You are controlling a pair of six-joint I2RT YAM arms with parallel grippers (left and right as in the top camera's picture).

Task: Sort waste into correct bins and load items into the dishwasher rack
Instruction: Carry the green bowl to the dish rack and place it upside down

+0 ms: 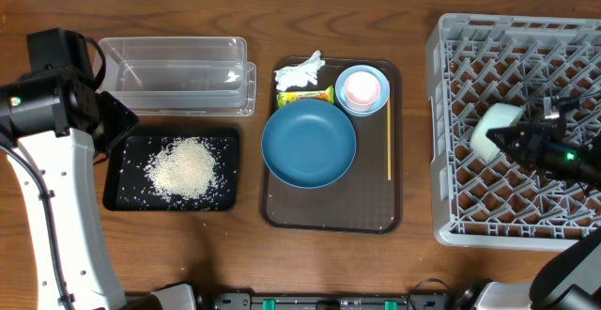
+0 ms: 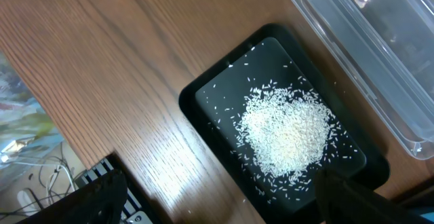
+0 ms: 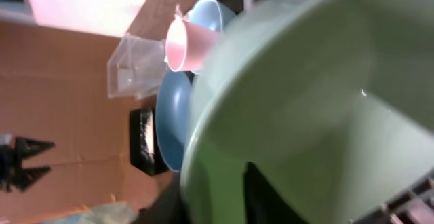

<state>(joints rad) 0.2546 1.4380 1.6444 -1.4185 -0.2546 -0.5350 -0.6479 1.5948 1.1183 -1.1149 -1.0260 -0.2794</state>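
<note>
The pale mint-green bowl (image 1: 492, 127) stands on edge in the grey dishwasher rack (image 1: 451, 56). My right gripper (image 1: 515, 139) is opening around its rim. In the right wrist view the bowl (image 3: 319, 95) fills the middle and right of the frame, with one finger of the gripper (image 3: 217, 190) on each side of the rim. The rice (image 1: 183, 167) lies in the black tray (image 1: 122, 197). My left gripper (image 1: 117, 127) is open and empty at that tray's left end; its view shows the rice (image 2: 288, 132). The dark blue bowl (image 1: 308, 143), the tissue (image 1: 300, 69), the wrapper (image 1: 306, 95) and the pink cup (image 1: 362, 88) inside the light blue bowl (image 1: 378, 104) sit on the brown tray (image 1: 329, 218).
The clear tub (image 1: 178, 70) stands empty behind the black tray and also shows in the left wrist view (image 2: 380, 54). A thin wooden stick (image 1: 389, 146) lies along the brown tray's right side. The table's top is well below the left gripper.
</note>
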